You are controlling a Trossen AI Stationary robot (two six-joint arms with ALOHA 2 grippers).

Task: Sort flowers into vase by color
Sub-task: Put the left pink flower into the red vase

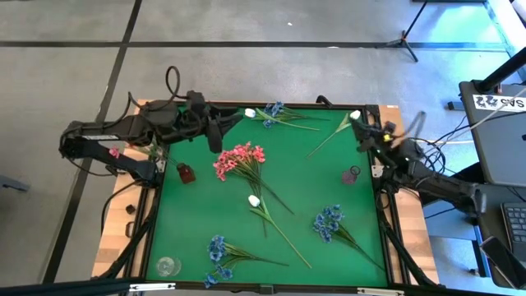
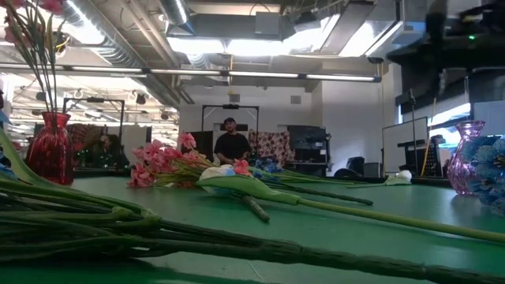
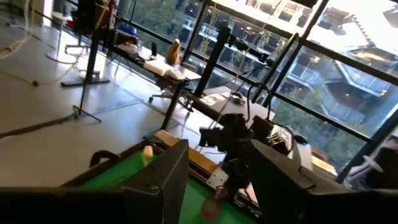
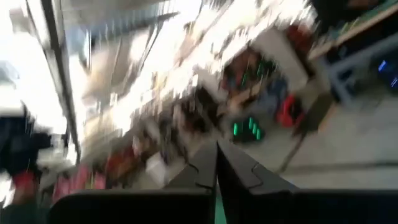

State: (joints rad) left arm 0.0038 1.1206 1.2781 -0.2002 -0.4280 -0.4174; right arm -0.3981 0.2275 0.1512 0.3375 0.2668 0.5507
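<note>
Flowers lie loose on the green table (image 1: 205,205): a pink bunch (image 1: 240,160), a white bud on a long stem (image 1: 254,200), blue sprigs near the near edge (image 1: 218,247) and near right (image 1: 329,220), and blue with white at the far edge (image 1: 274,111). Another white bud (image 1: 354,115) lies in the far right corner. A red vase (image 1: 186,173) holds pink sprigs (image 2: 24,31). My left gripper (image 1: 226,123) hangs open over the far left part, holding nothing. My right gripper (image 1: 364,136) is shut at the right edge, beside the corner white bud.
A purple glass vase (image 1: 352,175) stands near the right edge and a clear glass vase (image 1: 167,265) in the near left corner. A raised dark frame (image 1: 329,105) rims the table. The middle of the table between the pink bunch and the purple vase is bare.
</note>
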